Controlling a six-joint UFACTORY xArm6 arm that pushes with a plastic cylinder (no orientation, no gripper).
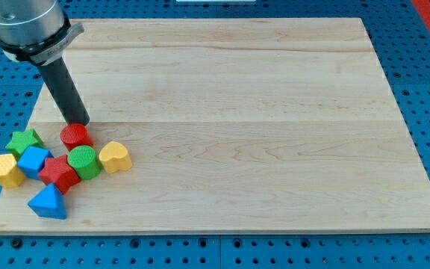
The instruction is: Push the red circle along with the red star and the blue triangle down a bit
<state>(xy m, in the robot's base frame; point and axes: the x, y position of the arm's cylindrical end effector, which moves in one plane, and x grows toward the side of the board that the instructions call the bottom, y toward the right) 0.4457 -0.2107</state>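
Observation:
The red circle (75, 137) lies at the view's lower left on the wooden board (237, 112). My tip (79, 122) stands right above it, touching or nearly touching its top edge. The red star (58, 173) lies below the red circle, and the blue triangle (48, 202) lies below the star near the board's bottom edge. The rod rises up and left to the arm's grey body (28, 26).
A green circle (85, 161) sits right of the red star, touching it. A yellow heart (116, 157) lies further right. A green star (25, 141), a blue cube (33, 161) and a yellow hexagon (6, 170) cluster at the left edge.

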